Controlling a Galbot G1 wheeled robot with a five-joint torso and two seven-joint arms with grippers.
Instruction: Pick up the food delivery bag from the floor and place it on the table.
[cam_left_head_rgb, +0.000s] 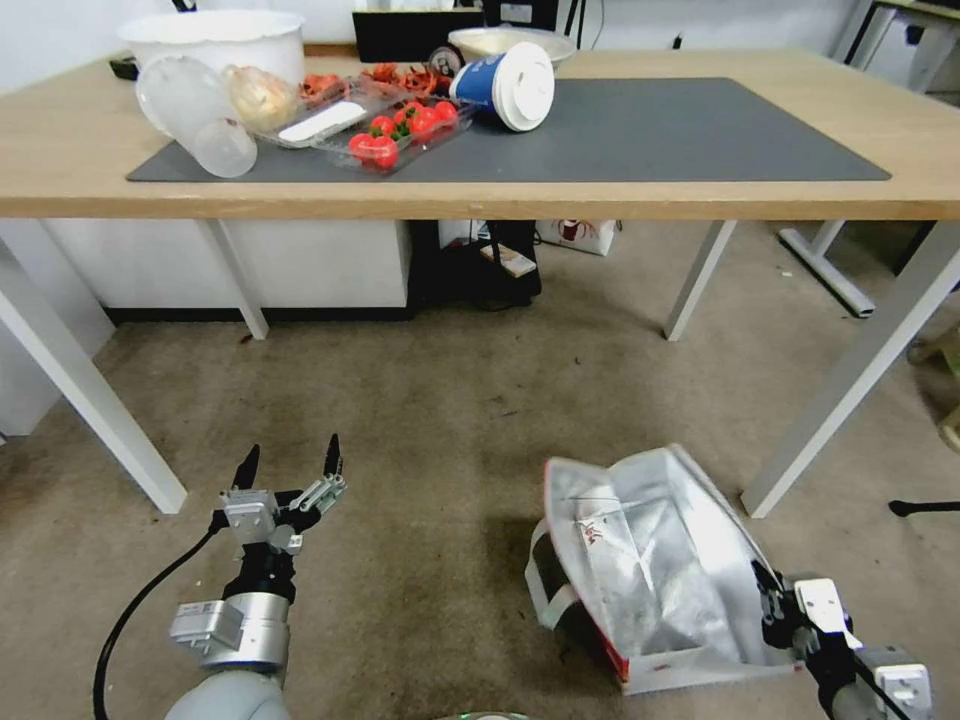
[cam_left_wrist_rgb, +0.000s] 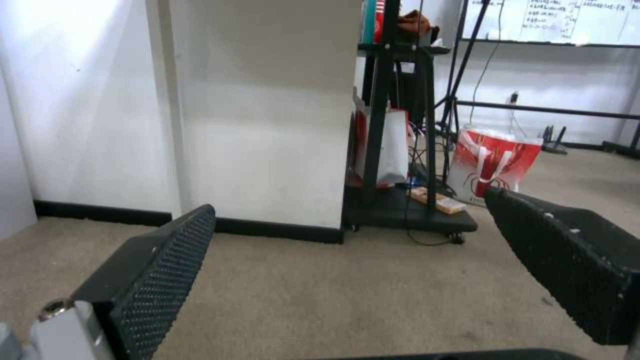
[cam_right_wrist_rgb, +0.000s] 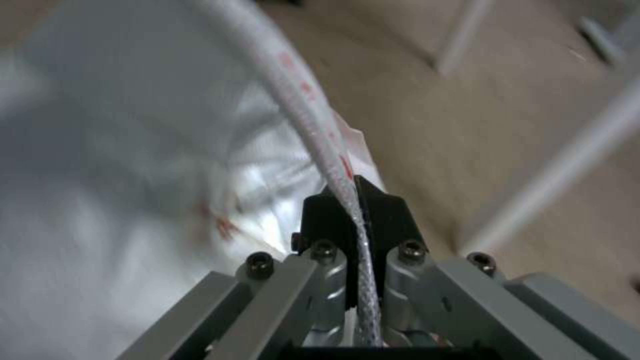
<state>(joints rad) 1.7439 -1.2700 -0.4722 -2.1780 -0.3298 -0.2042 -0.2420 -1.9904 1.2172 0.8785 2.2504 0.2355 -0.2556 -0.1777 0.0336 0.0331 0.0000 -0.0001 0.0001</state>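
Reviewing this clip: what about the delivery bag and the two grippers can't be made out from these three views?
- Food delivery bag, head view: whether its base rests on the floor is hidden under its own body.
- Bag contents: foil lining fills the opening, blurred in the right wrist view.
- Right gripper, right wrist view: fingertips partly hidden behind the bag's rim.
- Left gripper, left wrist view: fingers cut off by the edges.

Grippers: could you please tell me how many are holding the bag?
1: the right gripper is shut on the bag rim; the left gripper hangs open above the floor.
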